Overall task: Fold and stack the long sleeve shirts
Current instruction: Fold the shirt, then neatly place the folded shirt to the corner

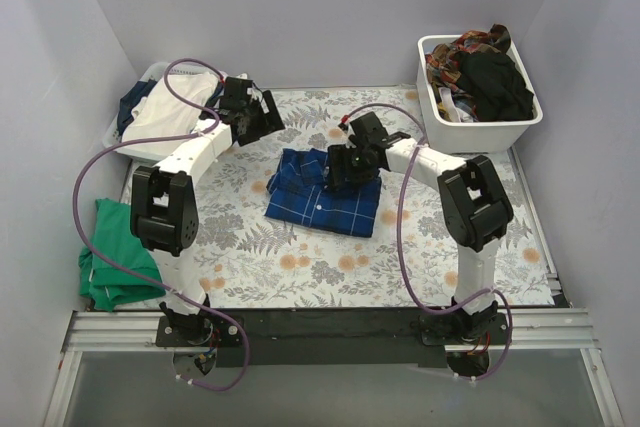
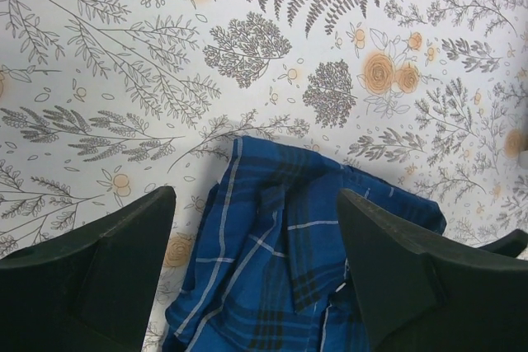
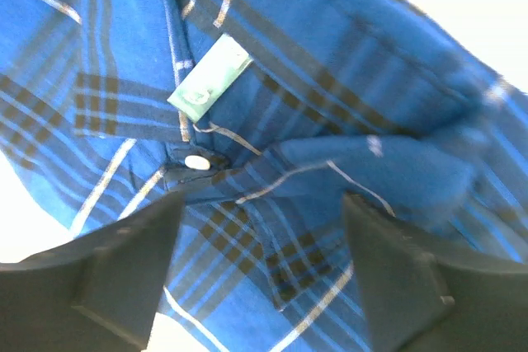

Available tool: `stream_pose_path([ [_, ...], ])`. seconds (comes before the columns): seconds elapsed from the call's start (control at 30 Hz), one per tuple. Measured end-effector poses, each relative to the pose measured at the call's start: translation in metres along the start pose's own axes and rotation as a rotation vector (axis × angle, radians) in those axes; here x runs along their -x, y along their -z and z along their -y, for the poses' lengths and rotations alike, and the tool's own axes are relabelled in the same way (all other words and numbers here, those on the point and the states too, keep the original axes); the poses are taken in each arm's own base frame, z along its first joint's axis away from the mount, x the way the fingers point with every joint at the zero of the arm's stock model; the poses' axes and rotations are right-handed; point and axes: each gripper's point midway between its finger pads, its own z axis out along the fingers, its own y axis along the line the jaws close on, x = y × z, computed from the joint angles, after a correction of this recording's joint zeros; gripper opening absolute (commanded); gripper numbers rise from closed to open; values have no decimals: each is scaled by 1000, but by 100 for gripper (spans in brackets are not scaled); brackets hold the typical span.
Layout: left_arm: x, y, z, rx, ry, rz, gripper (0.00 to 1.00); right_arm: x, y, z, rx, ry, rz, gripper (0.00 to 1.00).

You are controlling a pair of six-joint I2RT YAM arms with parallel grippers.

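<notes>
A dark blue plaid long sleeve shirt [image 1: 322, 195] lies folded into a rough rectangle in the middle of the floral table cloth. My right gripper [image 1: 347, 171] hovers low over its far half, open. In the right wrist view its fingers straddle the collar area [image 3: 272, 228], close to a white button [image 3: 196, 161] and a pale neck label [image 3: 210, 82], with nothing pinched. My left gripper [image 1: 266, 119] hangs above the cloth beyond the shirt's far left corner, open. Its wrist view shows the shirt's edge [image 2: 272, 261] beneath the spread fingers [image 2: 412, 278].
A white bin [image 1: 480, 133] at the back right holds a heap of dark and patterned garments [image 1: 492, 72]. A white basket at the back left holds white and blue clothes [image 1: 160, 112]. A green garment [image 1: 110, 252] hangs over the table's left edge.
</notes>
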Motion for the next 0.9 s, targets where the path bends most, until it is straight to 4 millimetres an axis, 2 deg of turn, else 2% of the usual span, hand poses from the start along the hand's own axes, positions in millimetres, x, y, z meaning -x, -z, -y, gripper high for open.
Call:
stream_pose_path([
  [0.1,-7,0,-3,-2,-4,-13,79,11,17,4,6,-35,52,97],
  [0.2,-27,0,-15,24,-5,-57,79,27,39,14,26,-91,119,98],
  [0.27,-43,-2,-25,47,-5,-94,79,29,53,23,18,-120,149,98],
  [0.37,-60,-3,-36,75,-1,-139,79,14,63,34,-4,-145,140,99],
  [0.47,-73,-3,-44,93,3,-168,79,-21,62,39,-24,-159,78,99],
  [0.57,-76,-1,-45,94,4,-175,79,-56,60,45,-46,-179,8,99],
  [0.63,-74,1,-44,90,3,-170,79,-73,59,48,-57,-193,-28,99],
  [0.7,-72,3,-42,82,3,-162,79,-79,57,50,-66,-207,-42,99],
  [0.9,-69,6,-39,72,3,-155,79,-80,51,44,-14,-225,-19,99],
])
